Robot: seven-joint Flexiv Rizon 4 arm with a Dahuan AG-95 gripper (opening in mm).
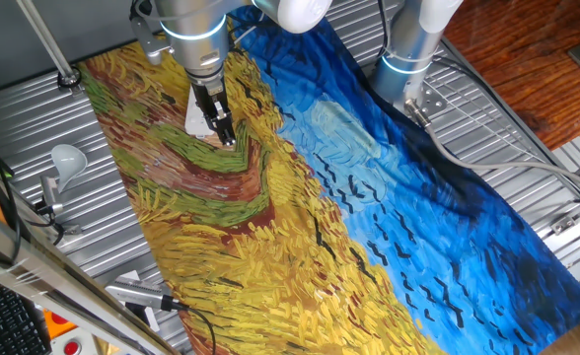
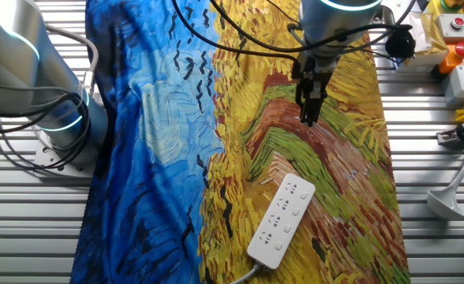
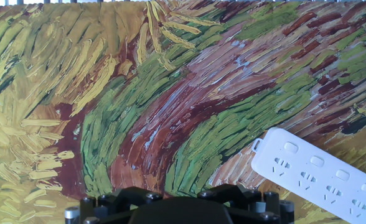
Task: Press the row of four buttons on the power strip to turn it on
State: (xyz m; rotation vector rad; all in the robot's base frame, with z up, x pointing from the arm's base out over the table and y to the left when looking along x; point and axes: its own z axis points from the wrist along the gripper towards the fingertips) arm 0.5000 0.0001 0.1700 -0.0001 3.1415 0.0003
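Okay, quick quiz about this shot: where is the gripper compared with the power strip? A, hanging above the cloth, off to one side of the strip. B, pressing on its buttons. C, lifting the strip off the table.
A: in the other fixed view the gripper hangs over the painted cloth, apart from the power strip, which lies flat on the cloth with nothing touching it.

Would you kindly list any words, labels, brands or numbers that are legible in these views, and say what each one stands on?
No text can be read in any view.
Power strip: its white face shows only sockets and the row of four buttons; no brand or marking is legible.
Red button box: any label is too small to read.
Painted cloth: brush strokes only, no lettering.
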